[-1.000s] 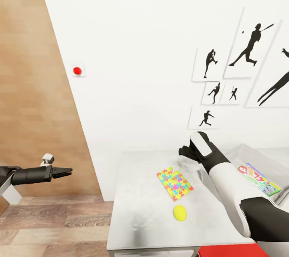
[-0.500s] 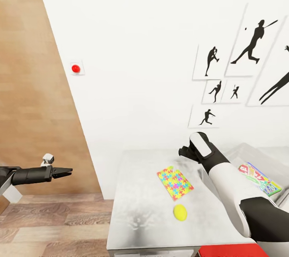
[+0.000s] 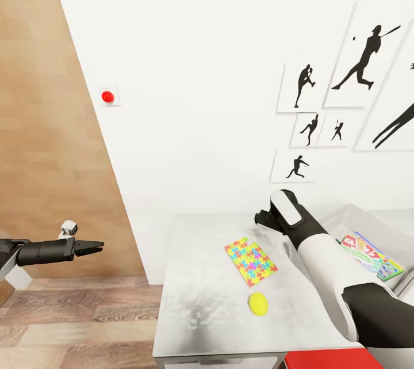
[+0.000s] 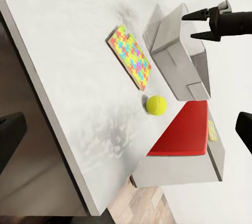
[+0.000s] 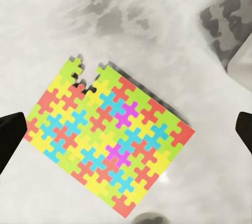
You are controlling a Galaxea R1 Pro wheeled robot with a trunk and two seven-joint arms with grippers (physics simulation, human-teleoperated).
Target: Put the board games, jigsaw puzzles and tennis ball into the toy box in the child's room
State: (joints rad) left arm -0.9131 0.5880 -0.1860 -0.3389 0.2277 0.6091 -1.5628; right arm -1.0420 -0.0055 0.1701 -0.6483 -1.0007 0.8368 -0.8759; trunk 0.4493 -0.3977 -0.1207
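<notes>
A multicoloured jigsaw puzzle lies flat on the white-grey table, with the yellow-green tennis ball just in front of it. My right gripper hovers over the puzzle's far end. In the right wrist view its fingers stand wide apart on either side of the puzzle, open and empty. The grey toy box sits at the table's right and holds a printed board game. My left gripper hangs open in the air, well left of the table.
A red-topped grey block stands against the table's near edge. Wooden wardrobe panelling fills the left, above wood-plank floor. The white wall behind the table carries a red button and black silhouette prints.
The whole picture has shifted slightly, so the camera moved. Puzzle, ball and both grippers keep their places relative to the table.
</notes>
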